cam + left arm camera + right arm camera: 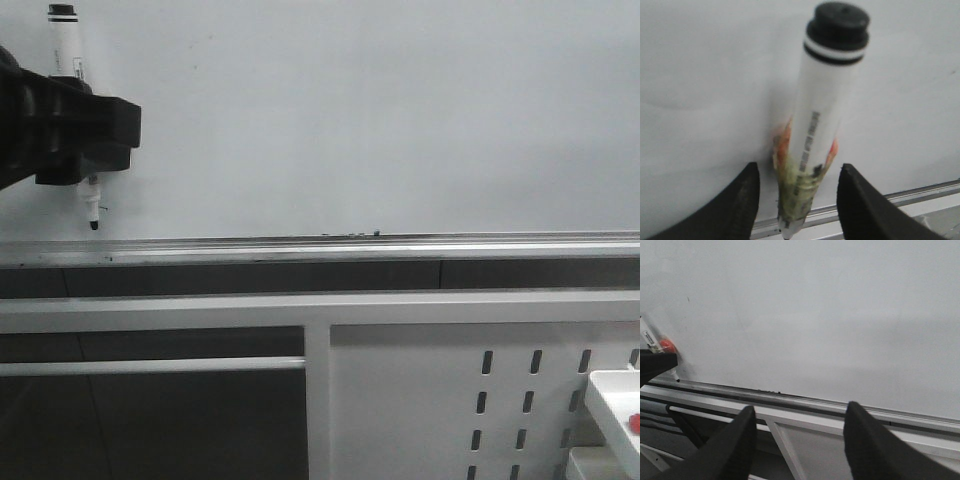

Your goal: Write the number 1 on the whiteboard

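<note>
The whiteboard (380,120) fills the upper part of the front view, its silver rail (400,243) running along the lower edge. A white perforated panel (480,400) stands below at the right. The left gripper (85,120), near the board's lower left corner, is clamped on a white marker pen (68,50), held upright with its black tip just above the rail. The right gripper (797,440) has its jaws wide apart, holding nothing. No clear stroke of the number 1 is discernible; only a faint tick shows beside the tip.
</note>
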Controlling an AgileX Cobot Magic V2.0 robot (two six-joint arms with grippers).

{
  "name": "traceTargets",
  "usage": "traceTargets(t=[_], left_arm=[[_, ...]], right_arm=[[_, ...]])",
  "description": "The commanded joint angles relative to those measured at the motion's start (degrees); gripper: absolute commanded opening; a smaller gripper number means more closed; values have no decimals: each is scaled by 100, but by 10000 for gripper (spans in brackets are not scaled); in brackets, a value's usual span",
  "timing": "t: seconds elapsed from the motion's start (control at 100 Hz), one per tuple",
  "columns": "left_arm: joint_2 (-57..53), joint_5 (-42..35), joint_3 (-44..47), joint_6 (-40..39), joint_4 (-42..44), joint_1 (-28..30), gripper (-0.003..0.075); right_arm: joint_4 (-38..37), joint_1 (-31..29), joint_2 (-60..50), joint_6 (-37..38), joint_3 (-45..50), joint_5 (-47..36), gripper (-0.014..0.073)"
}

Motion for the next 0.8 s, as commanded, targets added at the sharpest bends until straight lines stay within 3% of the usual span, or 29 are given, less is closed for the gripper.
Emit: traceTargets(t=[0.0,0.23,0.42,0.59,0.7,0.79], left_arm=[[-86,-472,-197,-63,141,-1,269],[152,-283,-197,-63,162,-1,156],[98,-244,-197,-63,442,-1,-20],[-166,-102,-197,-63,992,-1,-20],[-470,533,-197,-63,1531,-23,-20],[-761,1352,-197,-63,2416,-68,-20]], right_arm=[[-89,5,81,-50,-214,-428,350],[-89,5,81,-50,-214,-382,350],[-89,5,81,-50,-214,-109,350],[-35,5,81,-50,-214,-39,349],[12,63,81,-91,-305,-39,347],[431,309,84,-1042,-449,-10,347]])
